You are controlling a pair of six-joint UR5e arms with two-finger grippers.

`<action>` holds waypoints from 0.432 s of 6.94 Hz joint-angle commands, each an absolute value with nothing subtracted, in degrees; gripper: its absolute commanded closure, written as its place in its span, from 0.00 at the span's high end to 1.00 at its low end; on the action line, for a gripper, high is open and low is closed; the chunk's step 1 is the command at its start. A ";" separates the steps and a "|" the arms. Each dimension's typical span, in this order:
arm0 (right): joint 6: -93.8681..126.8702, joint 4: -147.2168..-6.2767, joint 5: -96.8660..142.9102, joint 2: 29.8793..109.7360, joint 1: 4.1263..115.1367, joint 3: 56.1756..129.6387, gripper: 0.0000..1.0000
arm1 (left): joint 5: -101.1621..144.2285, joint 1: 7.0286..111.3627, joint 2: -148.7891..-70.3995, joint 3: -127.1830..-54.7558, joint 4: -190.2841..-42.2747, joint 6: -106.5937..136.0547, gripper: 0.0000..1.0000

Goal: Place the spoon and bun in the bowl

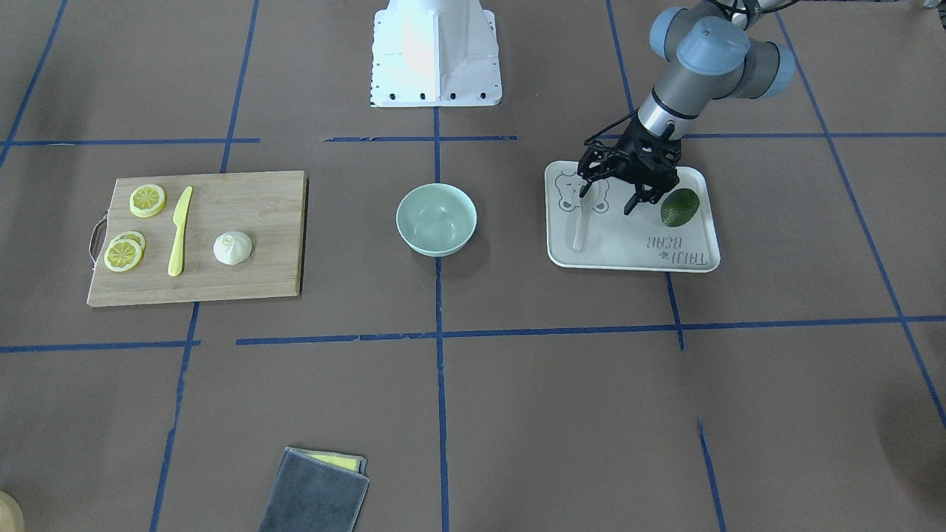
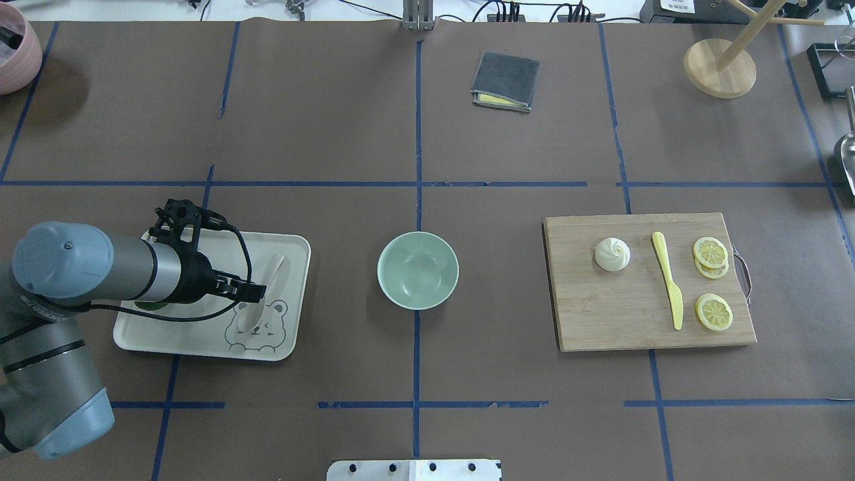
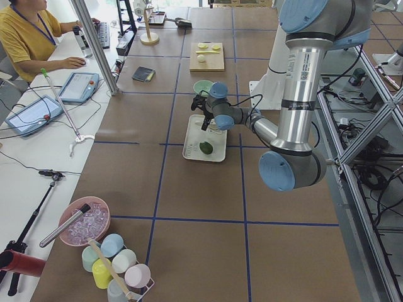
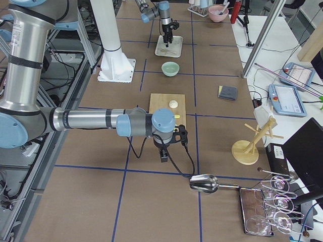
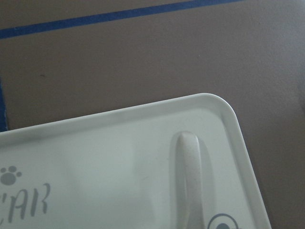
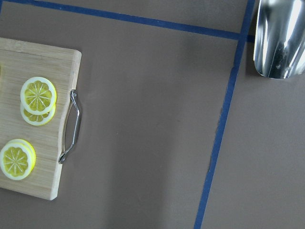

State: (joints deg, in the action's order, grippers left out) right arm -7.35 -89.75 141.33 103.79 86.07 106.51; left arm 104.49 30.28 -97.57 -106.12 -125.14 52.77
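The off-white spoon lies on the bear tray, scoop toward the robot in the overhead view. My left gripper is open just above the tray, fingers straddling the spoon's robot-side end without holding it. The left wrist view shows the spoon's handle and the tray corner. The mint-green bowl is empty at the table's middle. The bun sits on the wooden cutting board. My right gripper hovers over bare table beside the board; I cannot tell whether it is open or shut.
A dark green avocado lies on the tray beside the left gripper. A yellow knife and lemon slices share the board. A grey cloth lies far out. A metal scoop lies near the right gripper.
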 commanded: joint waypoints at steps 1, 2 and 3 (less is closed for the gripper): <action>-8.26 -89.82 141.33 104.06 86.05 106.26 1.00 | 101.43 29.27 -100.18 -103.82 -123.75 48.09 0.90; -8.17 -89.82 141.33 104.06 86.04 106.17 1.00 | 101.43 29.27 -102.28 -103.54 -120.10 48.08 0.90; -7.91 -89.82 141.59 104.06 86.04 106.26 1.00 | 101.43 29.27 -105.70 -102.14 -115.19 47.90 0.89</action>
State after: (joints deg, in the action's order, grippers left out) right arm -8.12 -89.81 141.39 104.03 86.06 106.25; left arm 101.58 29.31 -102.33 -103.46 -119.99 48.32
